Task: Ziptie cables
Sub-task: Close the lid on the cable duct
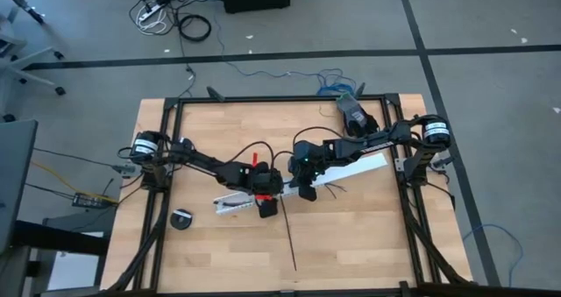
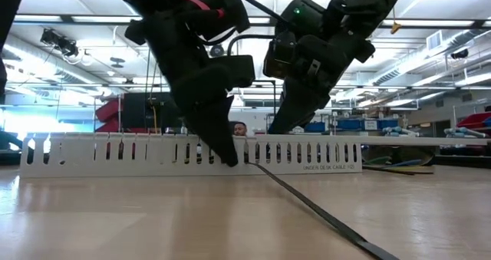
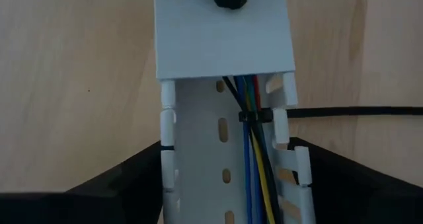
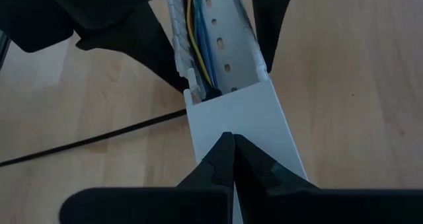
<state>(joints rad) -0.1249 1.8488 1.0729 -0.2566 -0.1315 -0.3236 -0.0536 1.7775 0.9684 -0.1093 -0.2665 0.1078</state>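
A long white slotted channel (image 1: 351,168) lies flat on the wooden table. Its cover (image 3: 218,39) stops midway. Past the cover, the blue, green, yellow and red cables (image 3: 254,164) run along inside the open part. The black ziptie (image 3: 254,116) loops round them. Its tail (image 1: 288,236) passes out through the channel's wall and lies on the table toward the near edge. My left gripper (image 3: 228,178) is open, one finger on each side of the open channel; I cannot tell whether it touches. My right gripper (image 4: 231,159) is shut on top of the cover. My right gripper presses its shut fingertips (image 4: 221,154) down on the top face of the channel's cover (image 4: 218,121), close to the cover's end where the cables come out. The fingers come slanting from above and from the table's right. The channel stays flat on the table.
A black round roll (image 1: 181,219) lies near the table's left front. A dark device (image 1: 355,113) sits at the far right corner. Black frame rails (image 1: 158,236) run along the table's sides. Bare wood shows on both sides of the ziptie's tail at the front.
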